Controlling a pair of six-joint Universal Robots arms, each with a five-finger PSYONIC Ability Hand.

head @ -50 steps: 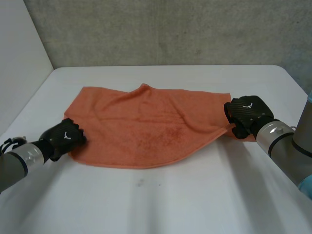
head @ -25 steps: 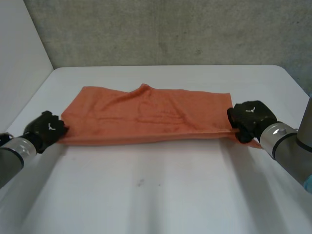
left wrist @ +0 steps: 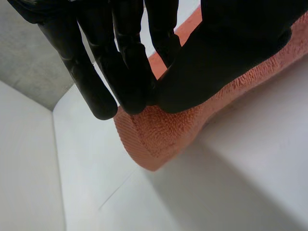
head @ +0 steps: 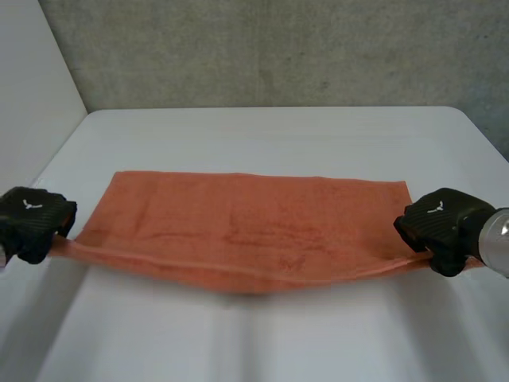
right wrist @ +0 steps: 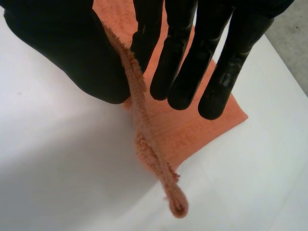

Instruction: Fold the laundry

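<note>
Orange towel (head: 238, 239) stretched wide over the white desk (head: 278, 135), far edge down, near edge lifted! The left hand (head: 32, 221) grips one near corner, the right hand (head: 441, 227) the other. Up close, the wrist cameras show each pinching the terry tight.

Open white table (head: 262, 131) lies before and beyond the orange towel (head: 238, 231) spanning its width; concrete wall (head: 278, 48) bounds the rear.
</note>
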